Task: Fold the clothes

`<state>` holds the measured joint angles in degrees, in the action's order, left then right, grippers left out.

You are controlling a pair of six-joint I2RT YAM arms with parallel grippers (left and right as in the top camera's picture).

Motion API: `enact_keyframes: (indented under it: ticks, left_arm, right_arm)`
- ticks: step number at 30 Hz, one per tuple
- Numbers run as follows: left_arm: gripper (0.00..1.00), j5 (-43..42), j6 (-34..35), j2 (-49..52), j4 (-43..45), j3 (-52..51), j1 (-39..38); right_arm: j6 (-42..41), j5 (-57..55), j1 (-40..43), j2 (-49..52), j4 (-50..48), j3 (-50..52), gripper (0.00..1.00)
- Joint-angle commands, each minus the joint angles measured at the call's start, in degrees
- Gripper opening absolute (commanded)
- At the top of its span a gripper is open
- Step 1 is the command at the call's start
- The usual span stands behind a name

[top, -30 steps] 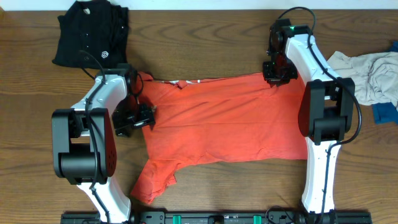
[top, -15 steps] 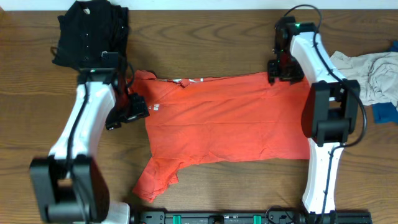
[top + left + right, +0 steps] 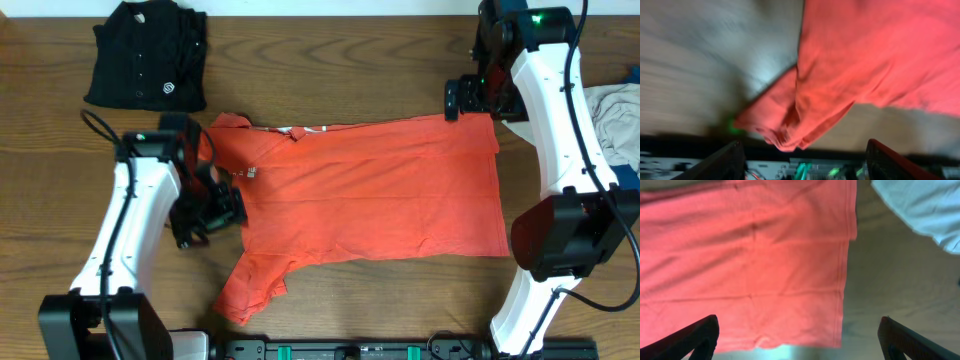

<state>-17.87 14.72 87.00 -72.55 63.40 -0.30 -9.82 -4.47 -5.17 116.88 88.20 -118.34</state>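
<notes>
The clothes here are chiefly an orange-red T-shirt spread flat across the middle of the table, one sleeve bunched at the front left. My left gripper hovers open at the shirt's left edge. In the blurred left wrist view the bunched sleeve lies ahead of the empty left gripper. My right gripper is open high above the shirt's back right corner. The right wrist view shows the shirt and its hem below the wide-open right gripper, which holds nothing.
A folded black shirt lies at the back left corner. A pale grey garment is heaped at the right edge, also visible as a pale grey garment in the right wrist view. Bare wooden table surrounds the shirt.
My right gripper opened, let go of the shirt's back right corner and drew off to the right. My left arm swung from the shirt's shoulder toward the front, alongside the left edge.
</notes>
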Motion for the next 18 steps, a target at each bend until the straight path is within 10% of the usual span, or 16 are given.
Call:
enact_keyframes:
  ticks: [1,18]
  left_arm:
    - [0.78,-6.3,-2.0,-0.3,1.8,-6.6,-0.8]
    - [0.77,-1.6,-1.5,-0.3,11.7,-19.1,-1.1]
  right_arm:
    - [-0.9,0.6,0.2,0.1,1.7,-0.2,0.99]
    - [-0.9,0.6,0.2,0.1,2.3,-0.1,0.99]
